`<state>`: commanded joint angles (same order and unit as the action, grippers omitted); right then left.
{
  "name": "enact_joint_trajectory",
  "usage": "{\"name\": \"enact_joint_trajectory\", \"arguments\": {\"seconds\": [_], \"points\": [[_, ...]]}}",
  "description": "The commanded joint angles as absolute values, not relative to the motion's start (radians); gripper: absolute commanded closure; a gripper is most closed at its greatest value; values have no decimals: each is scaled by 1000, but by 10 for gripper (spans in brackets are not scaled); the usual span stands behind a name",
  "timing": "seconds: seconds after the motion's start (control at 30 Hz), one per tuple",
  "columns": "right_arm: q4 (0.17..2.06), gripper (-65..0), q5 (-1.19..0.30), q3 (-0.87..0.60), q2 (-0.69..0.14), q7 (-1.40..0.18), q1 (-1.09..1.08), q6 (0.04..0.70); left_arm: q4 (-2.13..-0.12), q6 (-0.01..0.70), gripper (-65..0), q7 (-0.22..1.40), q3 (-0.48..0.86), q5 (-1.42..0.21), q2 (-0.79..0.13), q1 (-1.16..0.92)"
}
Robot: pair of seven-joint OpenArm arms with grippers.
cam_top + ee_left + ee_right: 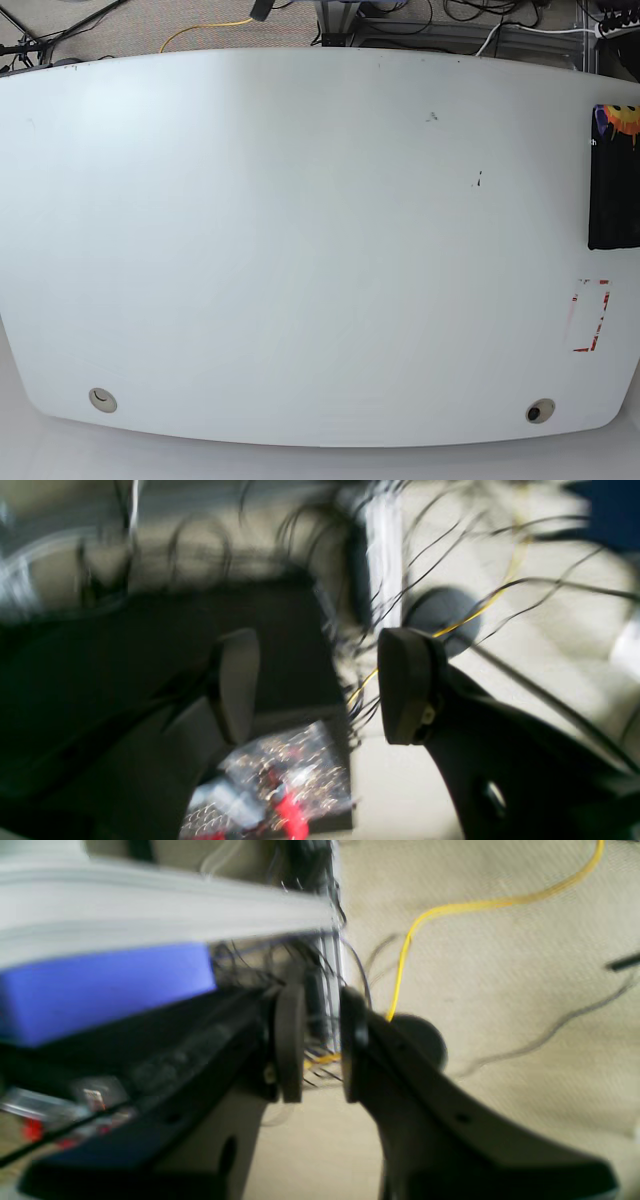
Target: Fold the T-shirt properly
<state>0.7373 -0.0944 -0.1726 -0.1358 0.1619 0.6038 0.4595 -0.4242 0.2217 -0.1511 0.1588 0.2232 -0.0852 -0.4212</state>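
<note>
The broad white worktop (pixel 300 250) lay bare in front. The folded black T-shirt with its orange, yellow and purple print (pixel 613 185) sat at its right edge. Left pincer (pixel 320 685) gaped wide, released; right pincer (pixel 322 1042) stood slightly parted, gripping nothing. Folding looked finished; next would be resting.

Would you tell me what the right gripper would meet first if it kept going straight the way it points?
Probably the cables seen between the right gripper's parted fingers; depth is blurred, so this is uncertain.
</note>
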Motion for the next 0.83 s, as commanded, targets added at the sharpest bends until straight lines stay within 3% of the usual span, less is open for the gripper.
{"name": "enact_joint_trajectory", "arguments": {"seconds": [0.23, 0.37, 0.53, 0.83], "points": [[427, -116, 16, -174, -136, 162, 384, 447, -96, 208, -346, -150, 159, 222, -113, -179], [352, -117, 61, -174, -131, 160, 314, 429, -1, 97, -346, -120, 159, 225, -113, -96], [337, -120, 130, -173, -128, 160, 282, 346, -39, 81, -346, -33, 159, 222, -107, -76], [335, -122, 163, -173, -127, 162, 260, 343, -51, 81, -346, -19, 159, 223, -87, -76]]}}
